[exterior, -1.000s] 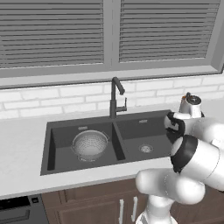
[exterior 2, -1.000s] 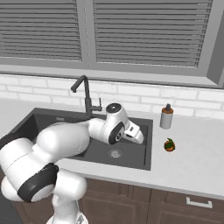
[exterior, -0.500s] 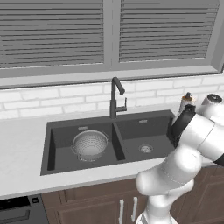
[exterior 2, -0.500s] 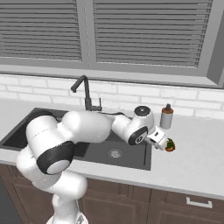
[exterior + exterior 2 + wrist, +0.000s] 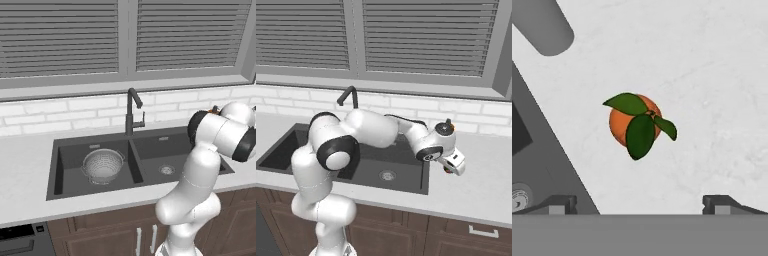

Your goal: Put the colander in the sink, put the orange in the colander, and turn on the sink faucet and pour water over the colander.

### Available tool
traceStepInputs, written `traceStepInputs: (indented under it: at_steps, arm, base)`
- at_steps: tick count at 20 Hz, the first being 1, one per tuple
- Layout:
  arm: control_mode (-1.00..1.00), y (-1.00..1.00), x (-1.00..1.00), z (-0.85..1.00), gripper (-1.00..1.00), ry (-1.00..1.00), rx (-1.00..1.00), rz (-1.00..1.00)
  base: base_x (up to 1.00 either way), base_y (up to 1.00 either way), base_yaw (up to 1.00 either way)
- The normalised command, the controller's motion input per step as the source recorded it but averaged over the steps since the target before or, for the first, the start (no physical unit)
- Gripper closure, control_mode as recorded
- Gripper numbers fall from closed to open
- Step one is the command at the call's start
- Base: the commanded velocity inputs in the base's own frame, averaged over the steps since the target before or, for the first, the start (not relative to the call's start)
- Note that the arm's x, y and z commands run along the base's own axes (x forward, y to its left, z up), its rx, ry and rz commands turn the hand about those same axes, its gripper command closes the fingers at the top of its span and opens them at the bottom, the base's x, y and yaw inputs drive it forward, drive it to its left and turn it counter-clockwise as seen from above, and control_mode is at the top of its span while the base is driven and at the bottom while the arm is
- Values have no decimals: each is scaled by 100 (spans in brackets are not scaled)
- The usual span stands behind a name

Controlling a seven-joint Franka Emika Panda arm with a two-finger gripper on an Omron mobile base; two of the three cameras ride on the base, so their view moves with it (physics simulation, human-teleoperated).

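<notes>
The silver colander [image 5: 102,165] sits in the left basin of the dark sink [image 5: 150,150]. The dark gooseneck faucet [image 5: 131,112] stands behind the divider, and no water is running. On the white counter right of the sink lies the orange [image 5: 634,122], its green leaves facing up; a sliver of it peeks out under the hand [image 5: 446,170]. My gripper [image 5: 452,166] hangs directly above the fruit, open, with nothing between its fingers. Both fingertips [image 5: 562,202] stand well apart from the orange, one on each side.
A soap bottle [image 5: 215,108] stands near the wall, just behind my arm. The sink's right rim [image 5: 547,145] runs close beside the orange, with a drain [image 5: 518,197] below it. A grey cylinder [image 5: 542,25] shows on the counter past the fruit.
The arm has swung right, from over the right basin to above the orange on the counter. The gripper stayed open. The colander has not moved.
</notes>
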Motion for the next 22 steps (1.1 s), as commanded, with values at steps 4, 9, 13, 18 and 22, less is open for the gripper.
traceStepInputs:
  at_steps: [4,9,13,18,22]
  arm:
    - [-100,-19,9,-21,-100,0,1,-1]
    - [-100,-14,31,-26,-100,0,0,-1]
    - [-100,-1,39,-22,-100,0,0,0]
    - [-100,0,41,-19,-100,0,0,0]
    - [-100,0,36,-22,-100,3,0,-1]
  base:
    - [0,0,0]
    - [0,0,0]
    - [0,0,0]
    - [0,0,0]
    - [0,0,0]
